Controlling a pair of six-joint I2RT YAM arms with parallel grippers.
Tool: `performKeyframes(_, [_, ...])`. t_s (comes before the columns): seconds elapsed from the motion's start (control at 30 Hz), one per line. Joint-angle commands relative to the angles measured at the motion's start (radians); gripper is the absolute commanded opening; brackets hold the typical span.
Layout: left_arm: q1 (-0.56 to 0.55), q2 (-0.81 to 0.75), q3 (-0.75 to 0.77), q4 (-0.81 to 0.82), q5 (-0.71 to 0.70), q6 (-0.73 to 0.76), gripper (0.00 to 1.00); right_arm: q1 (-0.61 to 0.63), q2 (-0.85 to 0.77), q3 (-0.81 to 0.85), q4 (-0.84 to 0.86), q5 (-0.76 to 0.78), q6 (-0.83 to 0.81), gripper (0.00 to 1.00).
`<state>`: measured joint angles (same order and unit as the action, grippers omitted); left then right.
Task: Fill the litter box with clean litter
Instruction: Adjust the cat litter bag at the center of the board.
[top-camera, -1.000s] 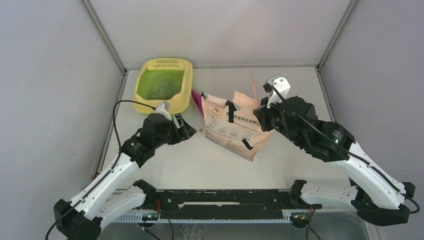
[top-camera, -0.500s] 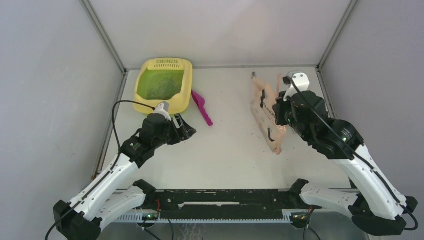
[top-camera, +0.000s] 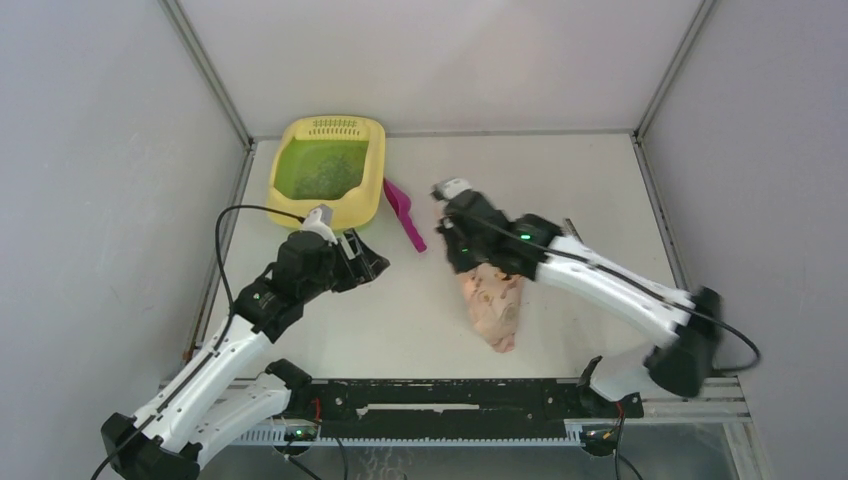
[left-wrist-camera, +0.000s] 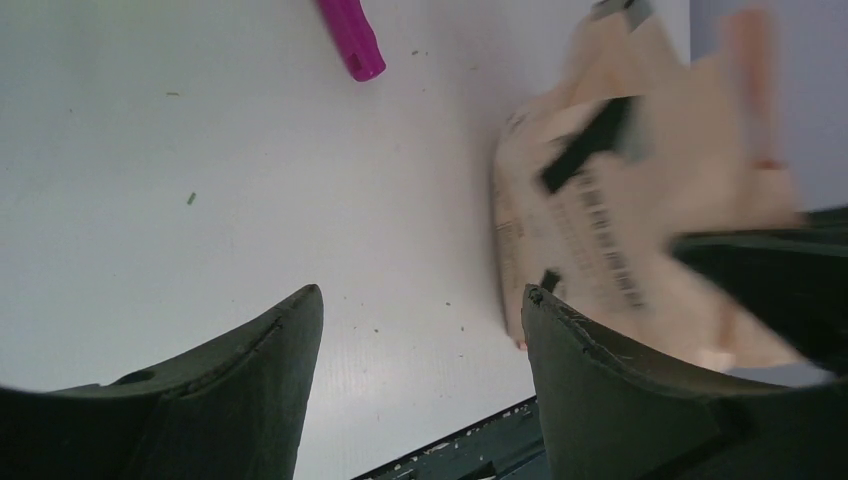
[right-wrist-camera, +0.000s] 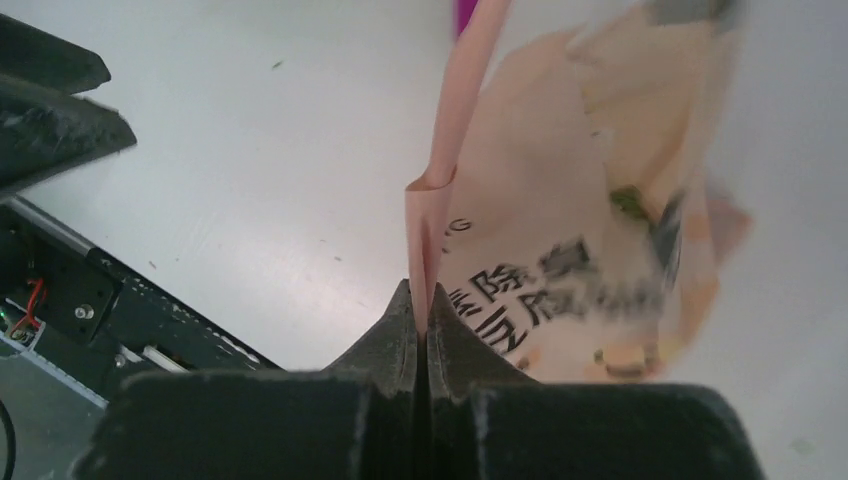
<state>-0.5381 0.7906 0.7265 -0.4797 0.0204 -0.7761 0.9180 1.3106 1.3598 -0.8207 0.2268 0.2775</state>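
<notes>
Far back in the left corner of the white surface (top-camera: 560, 180) sits the pale yellow plastic litter box (top-camera: 372, 198), a tray with round corners, a green floor and a slotted grille at its far end. Inside it lies the clean litter (top-camera: 322, 172), small grey-green grains spread in a speckled layer over the green floor. Right next to the box's right side lies a magenta plastic scoop (top-camera: 404, 213), flat on the surface, so close to the box that I cannot tell if they touch. Just in front of the box's near right corner hangs the left pincer (top-camera: 365, 258). Its two dark fingers stand wide apart with nothing between them, and only bare surface with a few loose grains shows below. To the right of the scoop, near the middle of the surface, is the right pincer (top-camera: 468, 260). Its fingers are pressed tight together on a folded edge of a peach-pink printed plastic bag (top-camera: 493, 305). The bag stretches from that pincer toward the near edge of the surface. It looks crumpled and a bit blurry, and I cannot tell if its low end rests on the surface. The bag is well apart from the litter box.
</notes>
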Motion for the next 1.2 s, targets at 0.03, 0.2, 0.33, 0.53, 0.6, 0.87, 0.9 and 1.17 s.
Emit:
performKeyframes(0.03, [0.002, -0.024, -0.048, 0.031, 0.014, -0.014, 0.77, 0.048, 0.204, 0.024, 0.235, -0.238, 0.104, 0.00])
performKeyframes(0.2, [-0.044, -0.081, -0.083, 0.063, 0.045, -0.050, 0.77, 0.051, 0.230, 0.068, 0.265, -0.273, 0.170, 0.00])
performKeyframes(0.33, [-0.177, -0.119, -0.065, 0.096, 0.014, -0.094, 0.76, 0.048, 0.240, 0.159, 0.196, -0.275, 0.198, 0.00])
performKeyframes(0.53, [-0.468, -0.040, 0.022, 0.152, -0.184, -0.086, 0.77, 0.035, 0.170, 0.196, 0.117, -0.193, 0.259, 0.00])
performKeyframes(0.6, [-0.559, 0.028, 0.066, 0.153, -0.262, -0.034, 0.77, 0.022, 0.153, 0.191, 0.109, -0.192, 0.273, 0.00])
performKeyframes(0.87, [-0.787, 0.173, 0.147, 0.149, -0.597, 0.130, 0.80, -0.006, 0.124, 0.190, 0.075, -0.207, 0.287, 0.00])
performKeyframes(0.9, [-0.805, 0.198, 0.164, 0.139, -0.630, 0.141, 0.80, -0.008, 0.122, 0.189, 0.072, -0.205, 0.288, 0.00])
performKeyframes(1.17, [-0.873, 0.346, 0.221, 0.176, -0.860, 0.204, 0.80, -0.008, 0.077, 0.140, 0.079, -0.212, 0.320, 0.00])
